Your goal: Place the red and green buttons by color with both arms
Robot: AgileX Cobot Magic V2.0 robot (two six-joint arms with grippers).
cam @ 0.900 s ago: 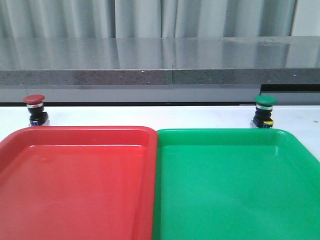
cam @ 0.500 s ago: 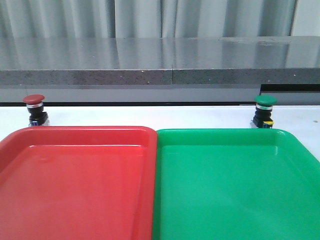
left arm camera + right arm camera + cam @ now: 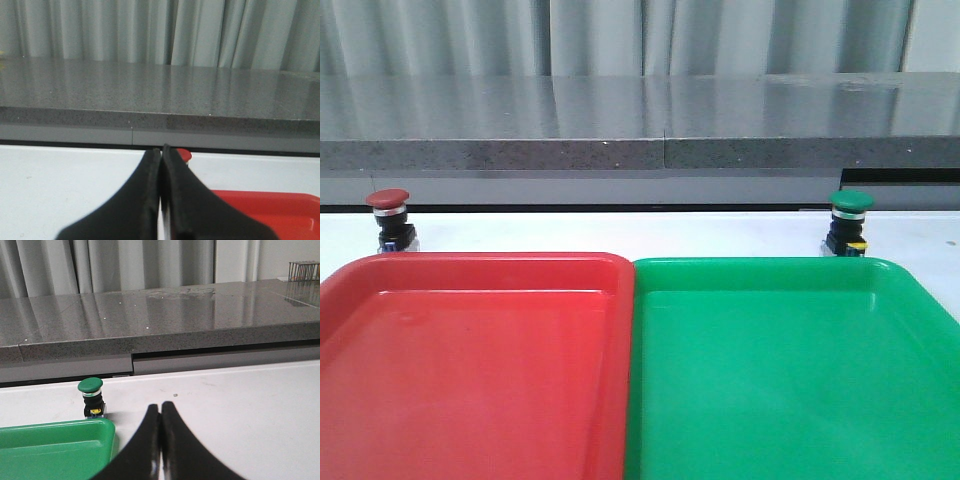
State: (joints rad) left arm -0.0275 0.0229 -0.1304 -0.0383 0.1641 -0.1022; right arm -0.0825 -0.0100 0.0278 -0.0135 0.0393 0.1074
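Observation:
The red button (image 3: 388,218) stands upright on the white table behind the red tray's (image 3: 470,262) far left corner. The green button (image 3: 849,221) stands upright behind the green tray's (image 3: 770,265) far right corner. Neither gripper shows in the front view. In the left wrist view my left gripper (image 3: 161,149) is shut and empty; the red button's cap (image 3: 184,154) peeks out just past its tips. In the right wrist view my right gripper (image 3: 160,406) is shut and empty, with the green button (image 3: 91,397) off to one side beyond the green tray's corner (image 3: 102,426).
A long grey stone counter (image 3: 640,130) runs across behind the table, with grey curtains behind it. The two trays lie side by side, touching, and fill the near part of the table. A small rack (image 3: 304,269) stands on the counter's far end.

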